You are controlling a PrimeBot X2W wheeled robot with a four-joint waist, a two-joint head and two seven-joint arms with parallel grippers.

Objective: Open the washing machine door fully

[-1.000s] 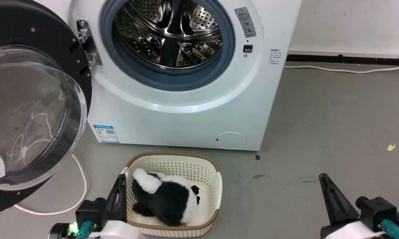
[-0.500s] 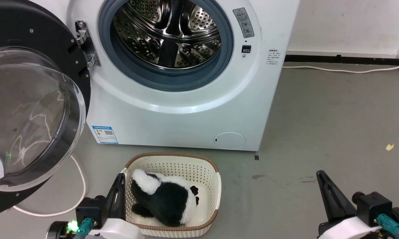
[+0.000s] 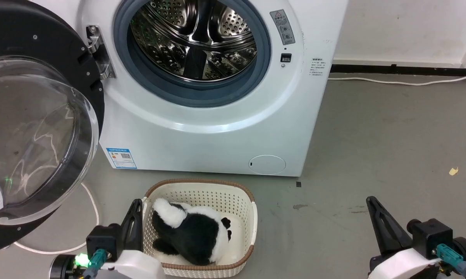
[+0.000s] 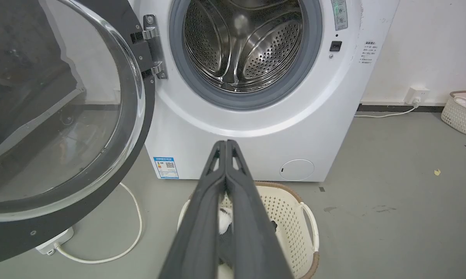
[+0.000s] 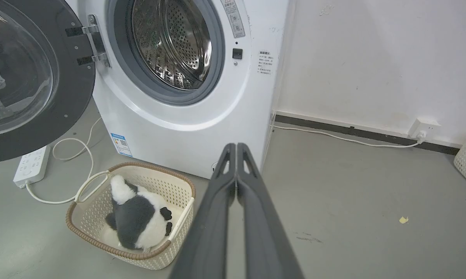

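The floor (image 3: 391, 135) was smooth grey concrete, scuffed, with a dark smear (image 3: 300, 206) and a small yellow scrap (image 3: 453, 171) lying on it. The rear wall (image 5: 372, 58) was plain white, marked in places, with a dark skirting strip (image 3: 395, 70) along its foot. A white cable (image 3: 391, 82) ran beside that strip to a wall socket (image 5: 423, 128). A white power strip (image 5: 30, 166) lay on the floor. A cream perforated basket (image 4: 459, 120) stood near the wall. Lighting was even.

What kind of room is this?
Probably a laundry room or laundry corner. There is a white front-loading washing machine with its round black-rimmed glass door swung open, a cream perforated basket holding a black-and-white plush toy, and a bare grey floor.
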